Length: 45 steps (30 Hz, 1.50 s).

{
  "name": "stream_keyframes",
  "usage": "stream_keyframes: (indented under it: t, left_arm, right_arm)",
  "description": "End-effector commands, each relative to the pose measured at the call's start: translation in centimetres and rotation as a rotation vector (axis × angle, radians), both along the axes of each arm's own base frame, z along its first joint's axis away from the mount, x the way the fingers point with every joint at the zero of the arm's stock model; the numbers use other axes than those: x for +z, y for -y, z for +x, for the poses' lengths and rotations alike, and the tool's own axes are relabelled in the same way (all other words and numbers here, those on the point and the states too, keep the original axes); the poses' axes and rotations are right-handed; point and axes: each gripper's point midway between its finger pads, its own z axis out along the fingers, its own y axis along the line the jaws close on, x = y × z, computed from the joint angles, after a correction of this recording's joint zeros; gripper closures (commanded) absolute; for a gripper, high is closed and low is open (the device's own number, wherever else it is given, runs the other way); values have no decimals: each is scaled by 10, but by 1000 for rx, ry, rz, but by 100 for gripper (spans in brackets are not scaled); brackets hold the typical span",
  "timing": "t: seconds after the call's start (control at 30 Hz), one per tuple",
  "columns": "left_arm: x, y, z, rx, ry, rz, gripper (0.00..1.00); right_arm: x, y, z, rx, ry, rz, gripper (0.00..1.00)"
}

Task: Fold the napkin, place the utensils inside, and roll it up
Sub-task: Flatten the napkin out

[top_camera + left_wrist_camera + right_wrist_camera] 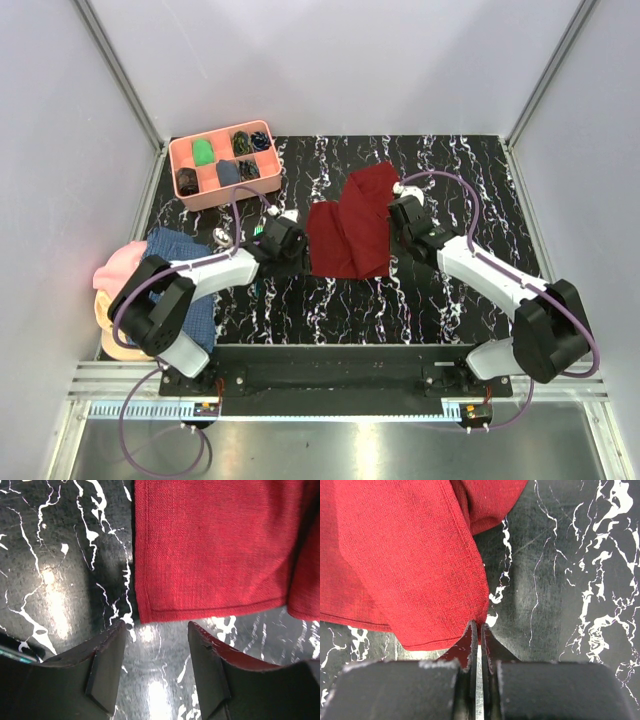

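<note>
The dark red napkin lies rumpled and partly doubled over in the middle of the black marbled table. In the left wrist view its hemmed corner lies just ahead of my fingers. My left gripper is open and empty at the napkin's left edge, low over the table. My right gripper is shut on the napkin's right edge, with the cloth bunched at its tips. A silvery utensil lies by the blue cloth. A teal piece shows beside my left gripper; other utensils are hidden.
A pink compartment tray with small items stands at the back left. A blue checked cloth, a pink cloth and a yellowish cloth lie at the left under my left arm. White walls close in the sides and back.
</note>
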Motion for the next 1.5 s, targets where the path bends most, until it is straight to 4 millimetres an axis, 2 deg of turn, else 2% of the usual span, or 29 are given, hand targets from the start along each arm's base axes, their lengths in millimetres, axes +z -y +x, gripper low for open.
stream_keyframes:
  t: [0.0, 0.2, 0.43, 0.77, 1.07, 1.1, 1.2, 1.3, 1.43, 1.47]
  left_arm:
    - [6, 0, 25, 66, 78, 43, 48]
    - [-7, -2, 30, 87, 61, 80, 53]
    - [-18, 5, 23, 60, 20, 70, 68]
    - [-38, -2, 0, 92, -12, 156, 65]
    - [-58, -27, -16, 141, -49, 314, 65]
    - [-58, -28, -17, 146, -51, 317, 67]
    - [-68, -32, -25, 165, -75, 326, 81]
    - [-79, -34, -33, 164, -104, 338, 99]
    - [-77, -31, -34, 151, -93, 323, 100]
    - [-67, -25, -29, 154, -66, 288, 100]
  right_arm:
    - [11, -1, 5, -15, 45, 44, 100]
    - [12, -1, 5, -14, 49, 49, 100]
    - [9, 3, 6, -23, 47, 42, 100]
    - [13, 3, 9, -22, 56, 55, 100]
    - [8, 3, 10, -19, 48, 62, 100]
    - [7, 3, 10, -18, 45, 63, 100]
    - [7, 1, 12, -15, 45, 73, 100]
    - [7, 1, 12, -15, 47, 76, 100]
    - [9, 5, 14, -22, 50, 76, 100]
    - [10, 7, 15, -25, 51, 80, 100]
